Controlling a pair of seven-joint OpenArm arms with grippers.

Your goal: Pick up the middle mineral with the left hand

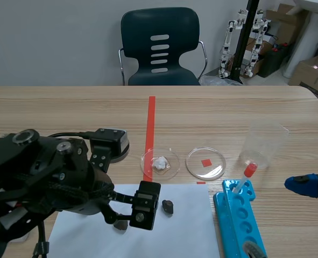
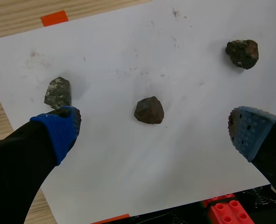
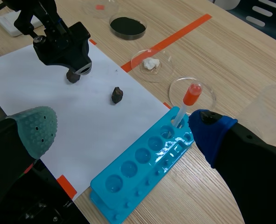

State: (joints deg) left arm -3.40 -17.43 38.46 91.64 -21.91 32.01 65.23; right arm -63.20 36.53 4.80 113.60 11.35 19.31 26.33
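Middle mineral [image 2: 149, 110] lies on the white paper [image 2: 128, 177], between the fingers of my left gripper [image 2: 154, 131], whose jaws are wide open and hold nothing. My right gripper [image 3: 121, 130] is also open and empty.

No readable text anywhere: not a word, number or brand mark comes through in any of the three views. The cardboard boxes [image 1: 308, 72] back behind the table are too small to make out any print. The white sheet [image 2: 128, 46] shows only faint smudges, no writing.
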